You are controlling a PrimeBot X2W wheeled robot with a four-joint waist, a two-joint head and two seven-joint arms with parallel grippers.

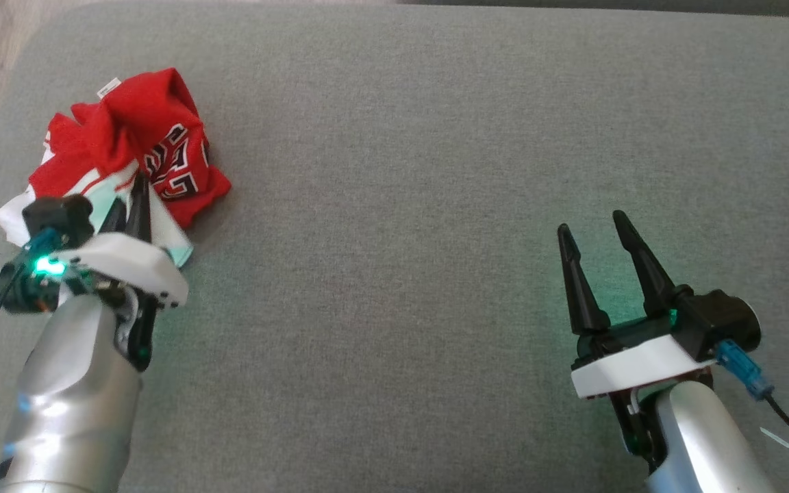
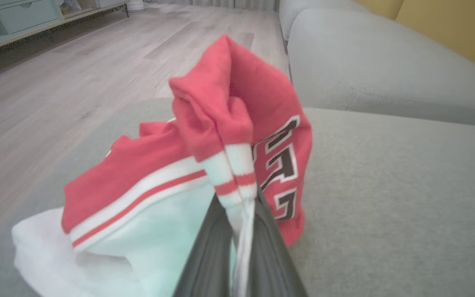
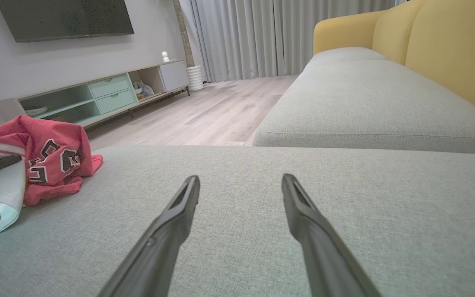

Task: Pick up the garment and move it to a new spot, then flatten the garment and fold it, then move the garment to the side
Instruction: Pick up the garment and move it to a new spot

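While the left claw clenches the crumpled garment at its tips, right claw released, every step appears outstanding.

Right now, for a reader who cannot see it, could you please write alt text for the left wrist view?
The left gripper is shut on the white striped edge of a crumpled red and white garment, which rests bunched on a grey cushion. Behind it are a pale wood floor and a grey sofa seat.
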